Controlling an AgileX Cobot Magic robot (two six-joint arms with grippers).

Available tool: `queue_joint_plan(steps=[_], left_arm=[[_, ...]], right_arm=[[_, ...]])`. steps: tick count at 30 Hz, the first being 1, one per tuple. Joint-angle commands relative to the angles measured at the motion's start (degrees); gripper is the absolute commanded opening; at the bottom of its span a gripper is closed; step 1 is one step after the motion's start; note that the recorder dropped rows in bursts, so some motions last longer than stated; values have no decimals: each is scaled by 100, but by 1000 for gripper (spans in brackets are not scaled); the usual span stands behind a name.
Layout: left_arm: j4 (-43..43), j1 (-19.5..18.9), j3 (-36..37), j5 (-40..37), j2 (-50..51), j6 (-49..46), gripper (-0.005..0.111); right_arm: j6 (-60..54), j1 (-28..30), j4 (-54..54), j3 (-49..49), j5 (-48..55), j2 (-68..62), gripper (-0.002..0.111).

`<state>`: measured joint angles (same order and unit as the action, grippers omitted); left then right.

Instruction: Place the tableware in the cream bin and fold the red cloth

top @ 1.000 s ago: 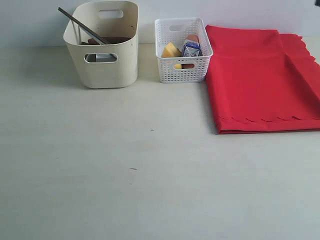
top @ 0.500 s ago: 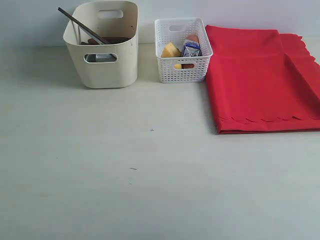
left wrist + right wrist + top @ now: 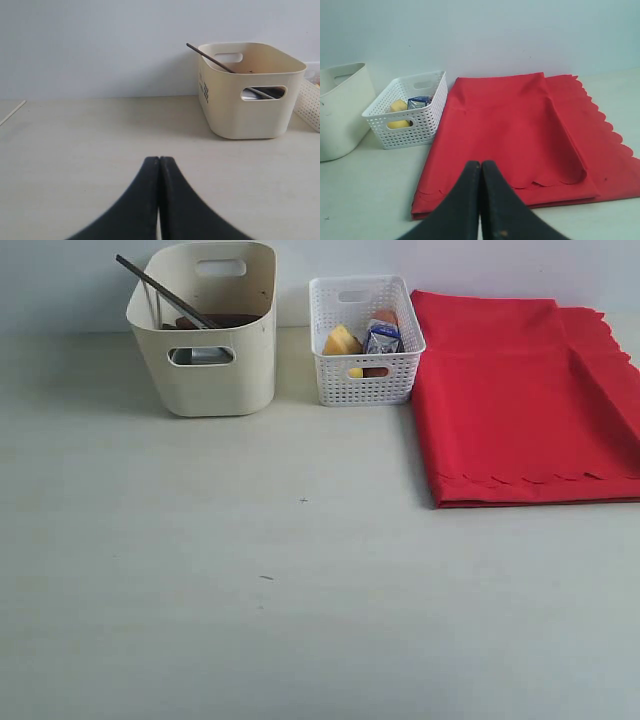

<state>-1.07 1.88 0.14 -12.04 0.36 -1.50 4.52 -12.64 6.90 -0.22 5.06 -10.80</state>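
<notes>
The cream bin (image 3: 215, 375) stands at the back left of the table. Dark chopsticks (image 3: 160, 290) lean out over its rim, and something metallic shows through its handle cut-out; the other tableware is hidden inside. The bin also appears in the left wrist view (image 3: 250, 110) with a chopstick (image 3: 210, 57) sticking out. The red cloth (image 3: 520, 400) lies folded at the back right, scalloped edge toward the front, also seen in the right wrist view (image 3: 520, 135). Neither arm shows in the exterior view. My left gripper (image 3: 159, 160) is shut and empty. My right gripper (image 3: 480, 164) is shut and empty, short of the cloth.
A white lattice basket (image 3: 365, 380) stands between the bin and the cloth, holding a yellow cheese piece (image 3: 342, 341) and a blue-white milk packet (image 3: 382, 337). It also shows in the right wrist view (image 3: 412, 125). The pale table (image 3: 300, 590) stretches toward the front.
</notes>
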Motion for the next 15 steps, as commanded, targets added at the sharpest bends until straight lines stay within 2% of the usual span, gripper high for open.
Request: queue_joint_plan(steps=[1, 12, 15], left_arm=[[-18, -14, -14, 7, -36, 31, 0], [-18, -14, -14, 7, -36, 31, 0], [-18, -14, -14, 7, -36, 31, 0]], right_arm=[[-41, -4, 76, 22, -51, 30, 0], [-8, 8, 126, 22, -38, 85, 0], [-67, 230, -4, 22, 9, 382, 0]])
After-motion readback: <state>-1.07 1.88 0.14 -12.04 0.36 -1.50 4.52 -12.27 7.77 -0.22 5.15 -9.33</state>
